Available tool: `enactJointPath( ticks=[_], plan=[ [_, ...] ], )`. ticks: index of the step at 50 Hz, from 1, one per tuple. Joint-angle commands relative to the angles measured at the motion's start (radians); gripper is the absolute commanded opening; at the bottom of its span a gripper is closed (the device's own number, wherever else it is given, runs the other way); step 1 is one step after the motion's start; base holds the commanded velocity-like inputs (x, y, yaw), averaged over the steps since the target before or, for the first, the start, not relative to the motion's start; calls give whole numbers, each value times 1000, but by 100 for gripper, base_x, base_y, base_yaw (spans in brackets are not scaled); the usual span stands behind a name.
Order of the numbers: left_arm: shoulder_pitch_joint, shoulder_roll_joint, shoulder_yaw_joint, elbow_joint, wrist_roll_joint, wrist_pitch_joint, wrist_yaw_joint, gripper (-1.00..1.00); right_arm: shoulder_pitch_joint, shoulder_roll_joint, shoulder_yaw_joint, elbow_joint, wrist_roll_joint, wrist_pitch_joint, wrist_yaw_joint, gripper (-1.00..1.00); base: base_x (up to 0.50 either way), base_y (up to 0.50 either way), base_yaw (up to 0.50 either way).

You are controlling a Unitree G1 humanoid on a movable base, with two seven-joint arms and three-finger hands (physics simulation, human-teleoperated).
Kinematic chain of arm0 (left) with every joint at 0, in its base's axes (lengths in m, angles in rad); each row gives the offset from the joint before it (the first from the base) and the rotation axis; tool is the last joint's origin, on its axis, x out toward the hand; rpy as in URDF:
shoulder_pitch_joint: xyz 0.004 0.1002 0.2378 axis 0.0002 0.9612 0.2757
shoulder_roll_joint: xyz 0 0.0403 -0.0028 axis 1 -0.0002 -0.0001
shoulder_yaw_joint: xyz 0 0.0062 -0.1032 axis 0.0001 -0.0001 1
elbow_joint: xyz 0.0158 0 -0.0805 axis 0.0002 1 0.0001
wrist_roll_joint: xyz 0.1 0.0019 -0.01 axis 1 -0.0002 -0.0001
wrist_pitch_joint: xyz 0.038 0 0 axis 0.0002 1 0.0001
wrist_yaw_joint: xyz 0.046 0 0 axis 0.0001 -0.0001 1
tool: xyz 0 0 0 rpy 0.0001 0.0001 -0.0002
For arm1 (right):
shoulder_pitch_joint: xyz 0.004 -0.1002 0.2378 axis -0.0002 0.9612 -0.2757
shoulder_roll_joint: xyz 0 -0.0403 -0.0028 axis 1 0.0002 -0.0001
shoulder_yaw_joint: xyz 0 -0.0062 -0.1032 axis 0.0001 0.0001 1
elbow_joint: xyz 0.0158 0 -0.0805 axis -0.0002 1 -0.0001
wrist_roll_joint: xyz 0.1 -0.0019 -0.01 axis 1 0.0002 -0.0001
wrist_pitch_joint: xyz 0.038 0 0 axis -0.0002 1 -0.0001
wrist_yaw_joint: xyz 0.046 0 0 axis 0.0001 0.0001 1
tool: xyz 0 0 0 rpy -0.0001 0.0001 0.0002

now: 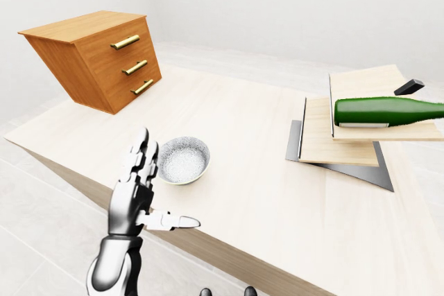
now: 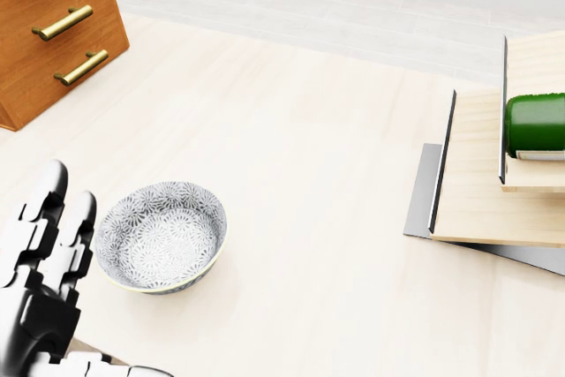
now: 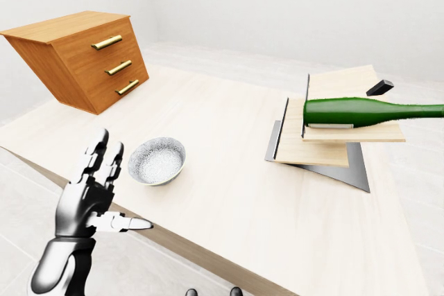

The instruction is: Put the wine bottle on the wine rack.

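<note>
Pale table [image 1: 243,136]: one wine bottle [image 1: 385,111], one bowl [image 1: 183,160], one drawer chest [image 1: 97,58].

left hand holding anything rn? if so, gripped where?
Nothing. The left hand is open and empty beside the bowl; the wine bottle lies on the wine rack. Right hand is barely in view.

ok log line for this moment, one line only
wine bottle: lying on wine rack | left hand: open, beside bowl | right hand: barely in view
</note>
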Motion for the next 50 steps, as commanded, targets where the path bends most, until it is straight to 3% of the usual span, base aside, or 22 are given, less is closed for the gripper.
enactJointPath(
  ticks=[1,7,23,41,50],
  plan=[
    [1,0,-13,-48,4,0,8,100,17,-15,-108,-355,220,0,-249,100,0,0,0],
    [15,3,-15,-101,-7,0,3,100,-26,-70,-122,-480,461,0,-447,100,0,0,0],
    [30,-6,23,-241,-54,0,-16,100,89,-150,-213,-698,728,0,-599,100,0,0,0],
    [43,-27,75,-384,-88,0,-35,100,57,-189,-285,-908,772,0,-589,100,0,0,0],
    [19,-38,116,-423,-119,0,-38,100,101,-300,-417,-912,772,0,-508,100,0,0,0]
  ],
)
